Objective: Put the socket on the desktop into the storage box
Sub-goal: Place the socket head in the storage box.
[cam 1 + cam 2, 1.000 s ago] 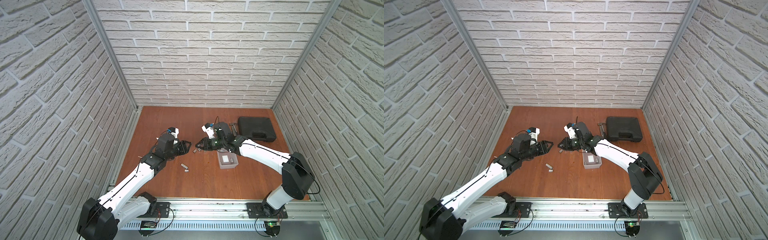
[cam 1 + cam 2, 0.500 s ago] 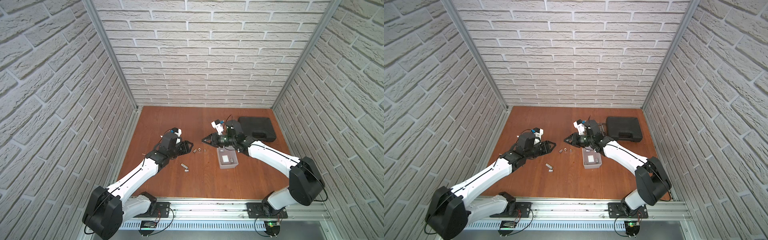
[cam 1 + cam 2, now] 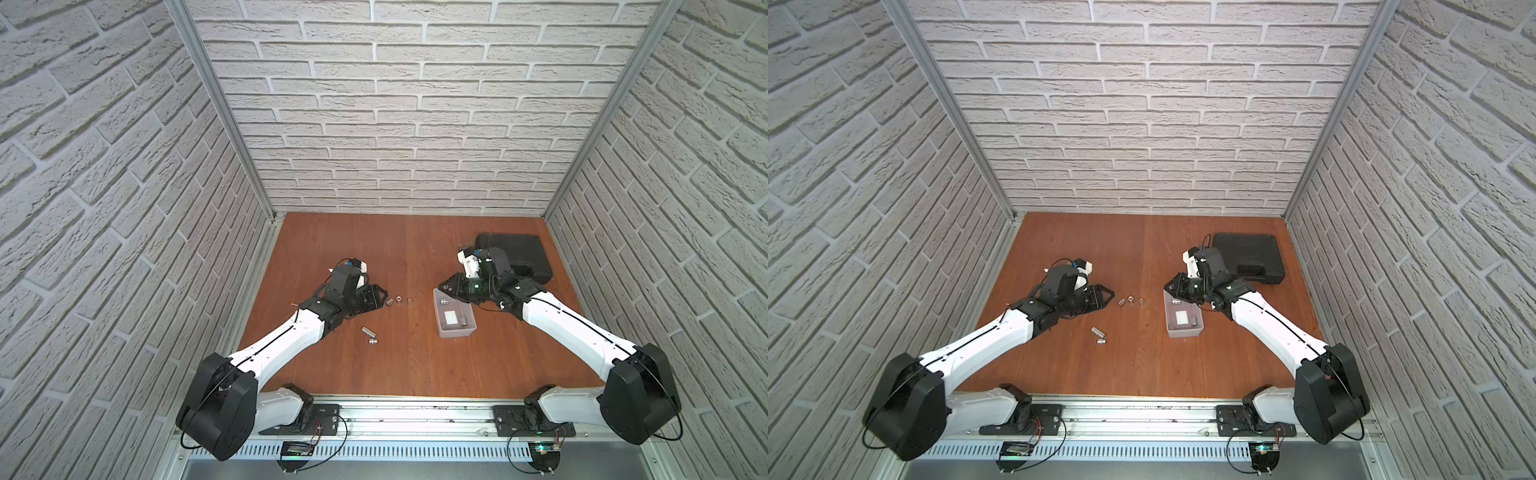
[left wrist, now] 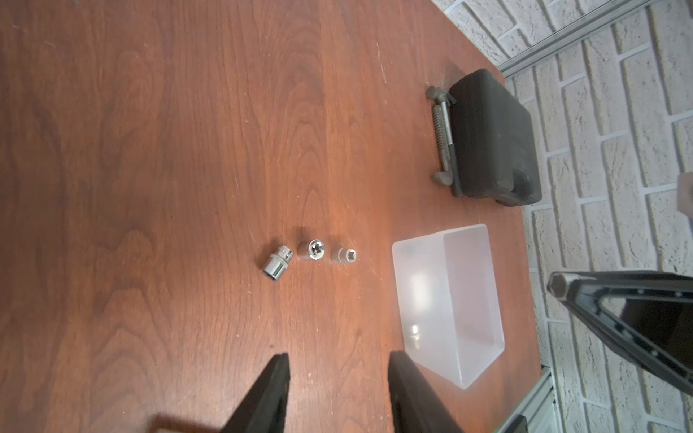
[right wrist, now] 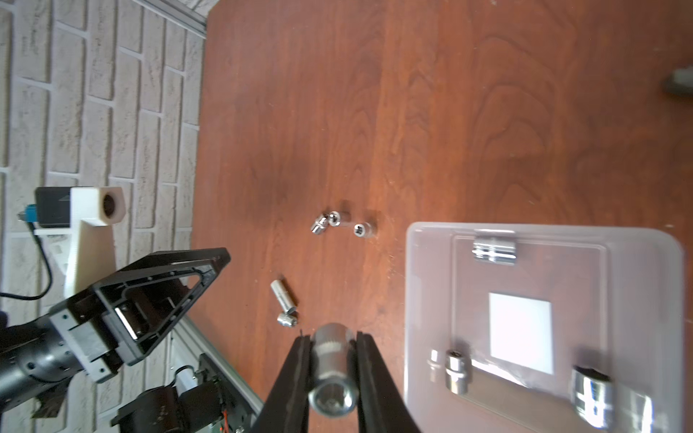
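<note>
Now the right arm reaches from its near-right base toward the far left, its wrist bent so that the right gripper (image 3: 446, 286) hangs at the far left corner of the storage box (image 3: 457, 332). Its jaws are clenched on a socket (image 5: 332, 369) lying lengthwise between the fingers. The right wrist view shows it just beside the box's wall, above the desktop (image 3: 407, 374) rather than over the box floor. Three boxed sockets (image 5: 494, 252) already lie inside.

The left arm stretches low from the near left. The left gripper (image 4: 337, 356) points right at a row of three sockets (image 3: 399, 299), its jaws apart with nothing between them. Two more sockets (image 3: 368, 331) lie nearer on the wood, and a black tool case (image 3: 515, 253) sits at the far right.

A second ago the right gripper was down over that row, left of the box; it has since swung right to the box's corner. The left gripper has come down a little.
</note>
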{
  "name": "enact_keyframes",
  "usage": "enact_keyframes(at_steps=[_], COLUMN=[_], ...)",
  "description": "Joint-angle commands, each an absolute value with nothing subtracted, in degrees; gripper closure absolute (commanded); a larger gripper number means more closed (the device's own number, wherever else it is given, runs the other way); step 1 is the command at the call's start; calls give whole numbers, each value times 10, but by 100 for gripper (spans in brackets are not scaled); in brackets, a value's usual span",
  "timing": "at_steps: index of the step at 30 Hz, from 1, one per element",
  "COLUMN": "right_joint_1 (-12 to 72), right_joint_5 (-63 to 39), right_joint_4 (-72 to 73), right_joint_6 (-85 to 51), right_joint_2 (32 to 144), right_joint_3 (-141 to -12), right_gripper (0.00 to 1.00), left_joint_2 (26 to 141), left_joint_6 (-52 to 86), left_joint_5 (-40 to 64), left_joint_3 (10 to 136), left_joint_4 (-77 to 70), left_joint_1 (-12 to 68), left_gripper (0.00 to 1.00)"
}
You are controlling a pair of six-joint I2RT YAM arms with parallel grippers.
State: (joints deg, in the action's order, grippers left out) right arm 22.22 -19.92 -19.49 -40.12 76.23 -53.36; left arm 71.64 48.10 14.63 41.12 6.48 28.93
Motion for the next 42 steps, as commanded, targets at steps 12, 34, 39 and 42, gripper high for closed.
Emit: enact_keyframes(at_steps=[12,34,39,42], right_joint_1=[236,262,270,272], right_joint_5=[-98,-57,-41,-38], right_joint_4=[-262,-281,-291,-294], right_joint_6=[-360,-353,-347,-347], right_joint_2=[804,838,837,835], right_joint_3=[-534,-561,-567,-567], right_gripper=[98,73,61,58], left_joint_2=[726,720,718,717], left_joint_6=[474,467,466,466], left_joint_5=[136,135,138,137], left_joint_3=[424,410,409,409], left_joint_4=[84,87,87,89], left_joint_1=[287,287,287,288], left_gripper=[52,52,52,52])
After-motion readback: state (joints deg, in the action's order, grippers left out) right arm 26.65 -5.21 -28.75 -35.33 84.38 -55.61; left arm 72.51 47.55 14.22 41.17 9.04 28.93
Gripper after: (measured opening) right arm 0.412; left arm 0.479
